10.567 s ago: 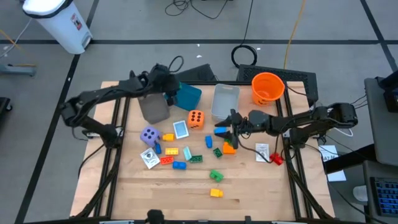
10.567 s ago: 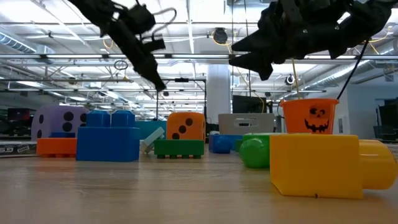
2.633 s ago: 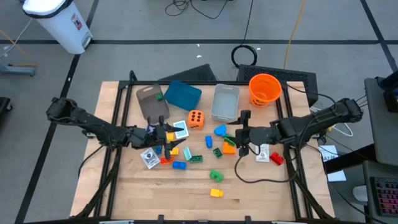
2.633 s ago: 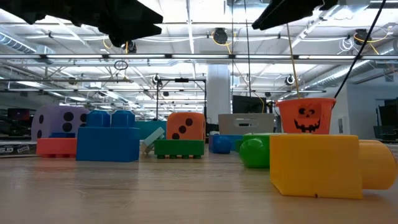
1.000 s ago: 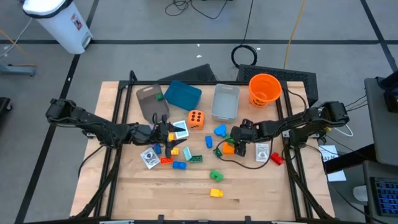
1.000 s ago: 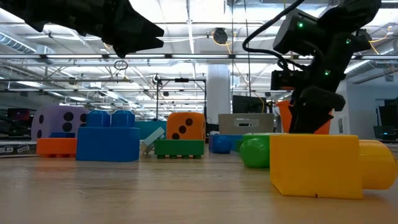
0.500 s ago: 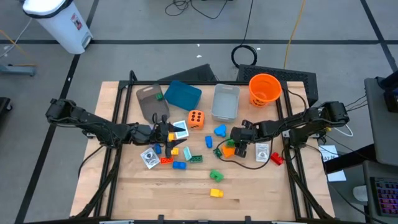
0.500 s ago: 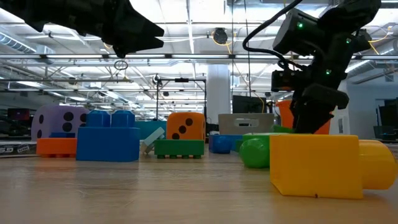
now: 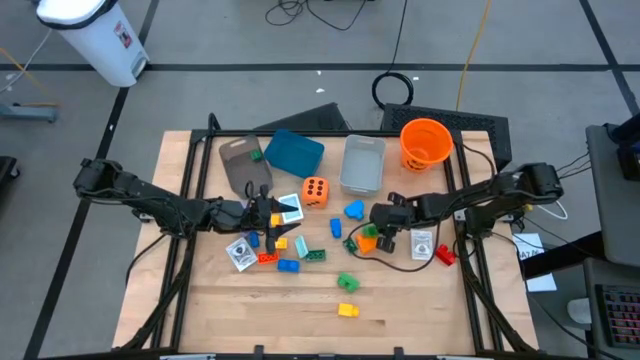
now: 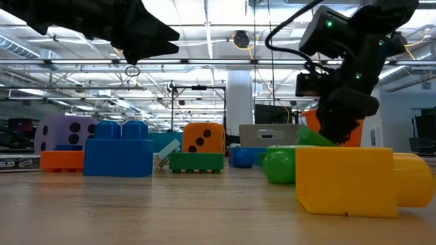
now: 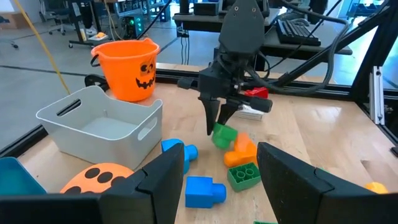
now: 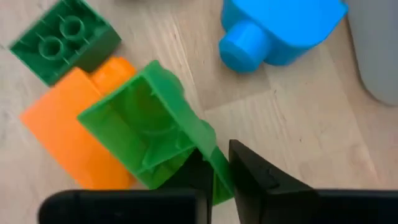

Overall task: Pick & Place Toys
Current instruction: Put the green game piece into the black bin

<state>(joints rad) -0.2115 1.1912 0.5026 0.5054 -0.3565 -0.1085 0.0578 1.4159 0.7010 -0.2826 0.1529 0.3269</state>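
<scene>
Gripping green brick, right gripper jaws shut, left gripper open, white bin empty

Green brick — hollow side showing (tilted) — pinched above the orange brick.

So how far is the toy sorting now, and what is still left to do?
Done: one small green piece lies in the dark gray tray. In hand: the right gripper has pinched a light green brick and tilts it up off the orange brick. The left gripper waits open over the pile. Left: most toys, such as the orange die and yellow brick, lie on the table.
</scene>
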